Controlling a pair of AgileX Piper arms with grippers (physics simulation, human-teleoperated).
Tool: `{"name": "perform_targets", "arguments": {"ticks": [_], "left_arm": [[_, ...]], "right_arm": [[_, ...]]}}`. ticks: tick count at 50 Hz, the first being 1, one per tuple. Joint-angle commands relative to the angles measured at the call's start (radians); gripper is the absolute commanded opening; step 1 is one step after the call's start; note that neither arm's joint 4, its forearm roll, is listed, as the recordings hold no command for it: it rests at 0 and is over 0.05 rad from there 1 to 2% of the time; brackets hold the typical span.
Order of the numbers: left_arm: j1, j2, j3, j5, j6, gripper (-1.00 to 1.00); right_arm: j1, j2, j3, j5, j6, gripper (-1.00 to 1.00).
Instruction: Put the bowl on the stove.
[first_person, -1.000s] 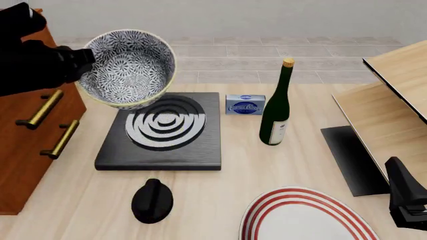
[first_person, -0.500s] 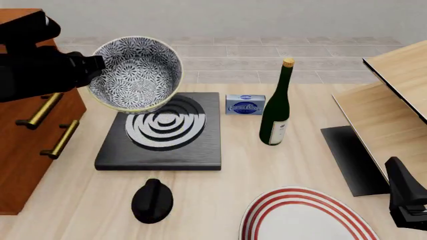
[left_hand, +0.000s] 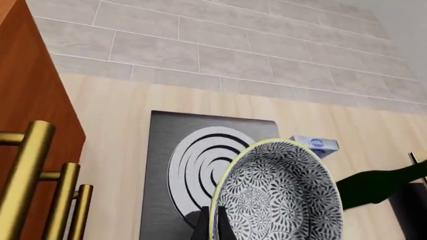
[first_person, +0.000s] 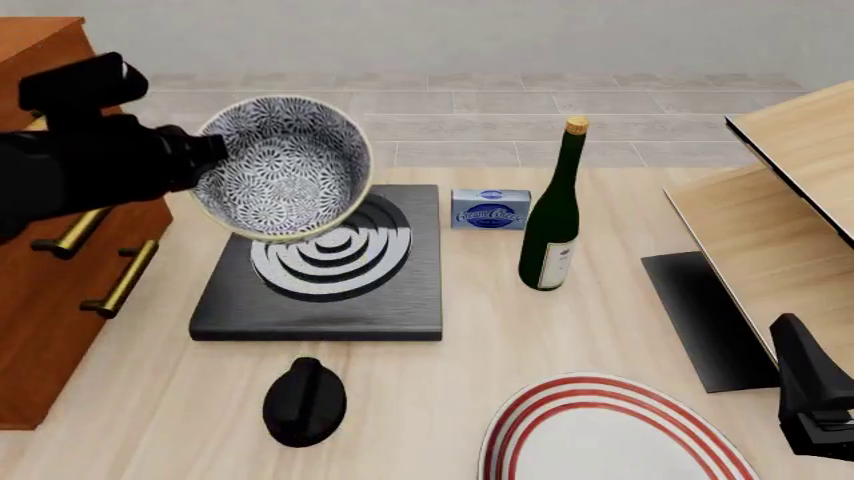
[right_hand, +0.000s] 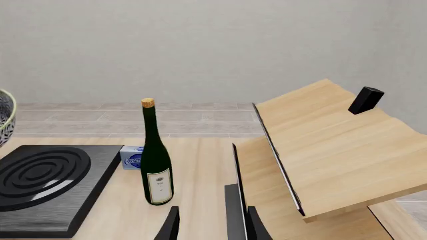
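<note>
The blue-grey floral bowl (first_person: 287, 168) hangs tilted in the air over the back left part of the stove (first_person: 320, 300), its opening facing the front camera. My left gripper (first_person: 207, 152) is shut on the bowl's left rim. In the left wrist view the fingertips (left_hand: 212, 226) pinch the rim of the bowl (left_hand: 280, 195) above the stove's burner rings (left_hand: 193, 165). My right gripper (first_person: 805, 385) rests at the front right, open and empty (right_hand: 212, 230). The right wrist view shows the stove (right_hand: 47, 180) and a sliver of the bowl (right_hand: 5, 117).
A green wine bottle (first_person: 554, 210) and a small blue box (first_person: 490, 210) stand right of the stove. A black knob (first_person: 304, 400) and a red-striped plate (first_person: 607, 430) lie in front. A wooden cabinet (first_person: 54, 300) is at the left, a wooden rack (first_person: 787, 190) at the right.
My left gripper has carried the bowl to the right and slightly down, closer over the stove. The right arm has not moved.
</note>
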Motion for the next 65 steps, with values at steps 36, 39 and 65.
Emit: {"name": "perform_targets", "arguments": {"ticks": [36, 39, 65], "left_arm": [[-0.021, 0.107, -0.006, -0.082, -0.002, -1.00], [-0.026, 0.109, -0.002, -0.085, -0.003, -1.00], [-0.045, 0.195, -0.015, -0.125, -0.016, -1.00]], "right_arm": [[0.000, 0.000, 0.000, 0.000, 0.000, 1.00], [0.000, 0.000, 0.000, 0.000, 0.000, 1.00], [0.000, 0.000, 0.000, 0.000, 0.000, 1.00]]}}
